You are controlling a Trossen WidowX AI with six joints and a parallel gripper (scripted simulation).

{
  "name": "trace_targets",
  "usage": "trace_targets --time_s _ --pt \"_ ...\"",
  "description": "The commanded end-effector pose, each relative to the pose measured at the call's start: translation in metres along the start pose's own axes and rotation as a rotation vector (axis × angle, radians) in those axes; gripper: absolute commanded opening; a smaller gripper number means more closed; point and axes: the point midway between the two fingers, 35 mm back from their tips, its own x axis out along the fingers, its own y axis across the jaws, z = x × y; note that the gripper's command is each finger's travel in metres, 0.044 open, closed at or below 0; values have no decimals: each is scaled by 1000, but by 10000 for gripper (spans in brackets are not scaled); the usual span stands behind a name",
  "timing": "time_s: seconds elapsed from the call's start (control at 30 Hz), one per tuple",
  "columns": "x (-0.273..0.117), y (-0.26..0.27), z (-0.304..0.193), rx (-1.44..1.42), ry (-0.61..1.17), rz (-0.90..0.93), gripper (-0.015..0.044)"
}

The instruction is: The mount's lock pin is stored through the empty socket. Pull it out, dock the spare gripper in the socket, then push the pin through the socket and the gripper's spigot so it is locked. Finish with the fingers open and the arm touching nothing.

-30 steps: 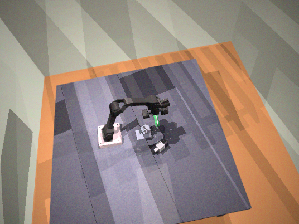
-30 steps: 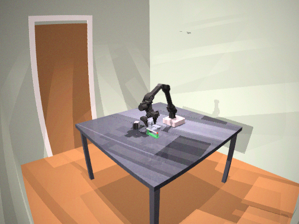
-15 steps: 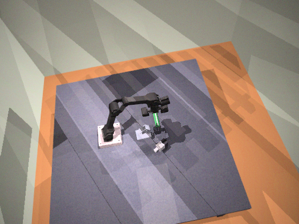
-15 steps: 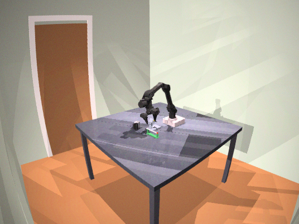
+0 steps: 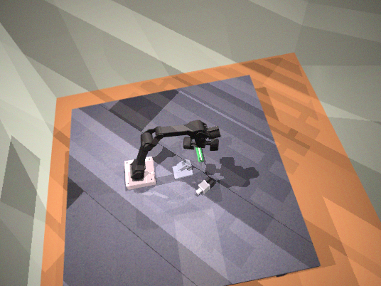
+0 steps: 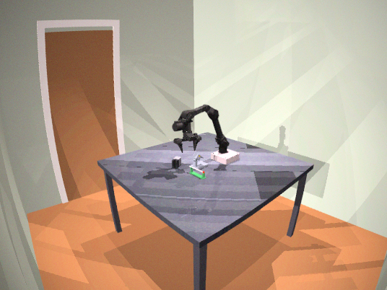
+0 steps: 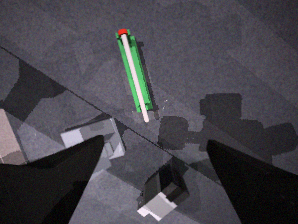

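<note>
My gripper [image 5: 200, 145] [image 6: 188, 151] [image 7: 155, 142] is open and empty, raised above the table, touching nothing. The white lock pin [image 5: 200, 154] [image 6: 197, 169] [image 7: 134, 75] with a red head lies along the top of a green cradle [image 6: 197, 175] [image 7: 142, 80], its plain end sticking out past the cradle. The grey mount [image 5: 182, 173] [image 6: 197, 161] [image 7: 95, 132] stands beside the cradle with no pin visible in its socket. The spare gripper [image 5: 205, 186] [image 6: 176, 162] [image 7: 164, 192], a pale body with dark fingers, lies on the table apart from the mount.
The arm's pale pink base [image 5: 149, 180] [image 6: 224, 158] [image 7: 7, 140] is on the other side of the mount from the spare gripper. All the objects stand on the dark table [image 5: 135, 249] [image 6: 224, 209], well inside its edges. Patchy shadows cross its top.
</note>
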Motion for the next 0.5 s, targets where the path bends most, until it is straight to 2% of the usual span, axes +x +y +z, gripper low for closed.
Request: trace_targets --time_s 0.0,0.17,0.47 --pt "0 -24 -68 320 67 -21 440" --pt "-6 -36 -153 727 139 -62 440" --pt "2 -37 -158 745 142 -64 440"
